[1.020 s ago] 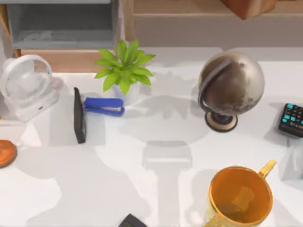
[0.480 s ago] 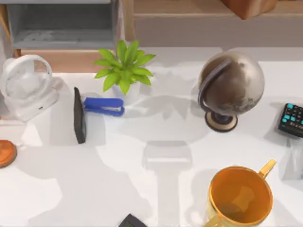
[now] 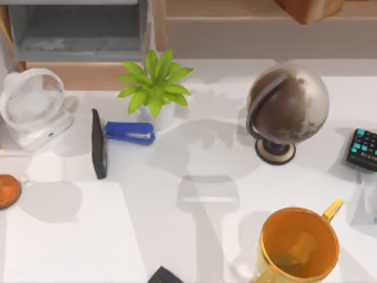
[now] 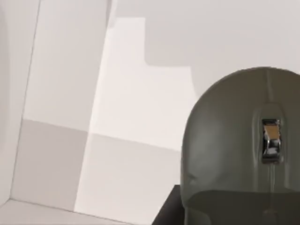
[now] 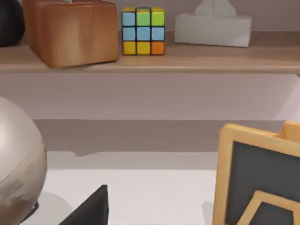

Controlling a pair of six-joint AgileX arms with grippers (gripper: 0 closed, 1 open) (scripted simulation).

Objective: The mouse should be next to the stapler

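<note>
Two task objects appear. One is the small bright blue stapler [image 3: 129,132], long and narrow, which lies flat on the white table [image 3: 194,159] toward the left of the top view. It sits just in front of the green leafy plant in a white pot [image 3: 156,88] and just beside the thin black slab standing on edge [image 3: 99,143]. The other is the grey-green computer mouse with a chrome scroll wheel [image 4: 243,150], seen close up in the left wrist view above a white surface; its place relative to the stapler cannot be told. Whether the left gripper or the right gripper is spread or pressed together cannot be told.

Around the table stand a white desk fan [image 3: 32,106] at far left, a brown-grey globe on a round base [image 3: 287,109] at right, and an orange mug [image 3: 299,244] near the front edge. The right wrist view shows a wooden shelf [image 5: 187,63] carrying a wooden block [image 5: 70,30], a multicoloured puzzle cube [image 5: 143,30] and a white tissue box [image 5: 213,28].
</note>
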